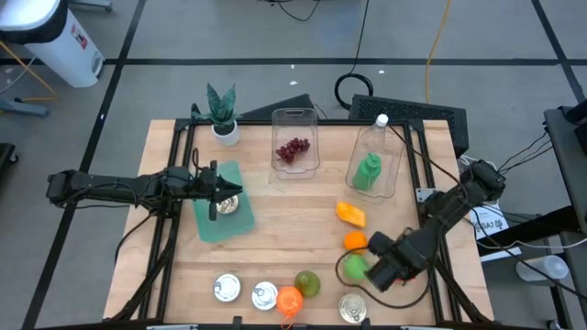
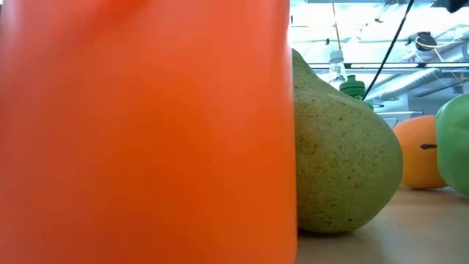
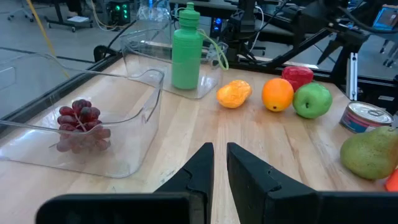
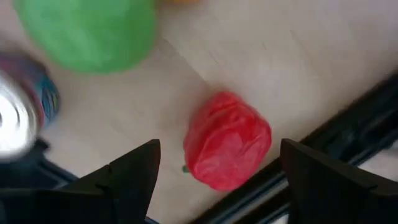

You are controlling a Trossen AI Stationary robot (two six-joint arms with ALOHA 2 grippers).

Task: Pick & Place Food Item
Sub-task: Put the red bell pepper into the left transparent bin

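In the high view the right gripper (image 1: pixel 374 272) hangs at the table's (image 1: pixel 275 220) right front, beside the green apple (image 1: pixel 353 267); the red pepper is hidden under it. The left gripper (image 1: pixel 220 190), fingers together, waits over the green mat (image 1: pixel 220 225). The low view shows the pear (image 2: pixel 341 158) and an orange (image 2: pixel 419 152) near the apple. In the left wrist view the pepper (image 3: pixel 297 75) sits just behind the apple. In the right wrist view the fingers (image 4: pixel 134 171) stand apart around the pepper (image 4: pixel 227 140), not touching. It looks glossy, wrinkled, probably light and slippery; grip it across the middle.
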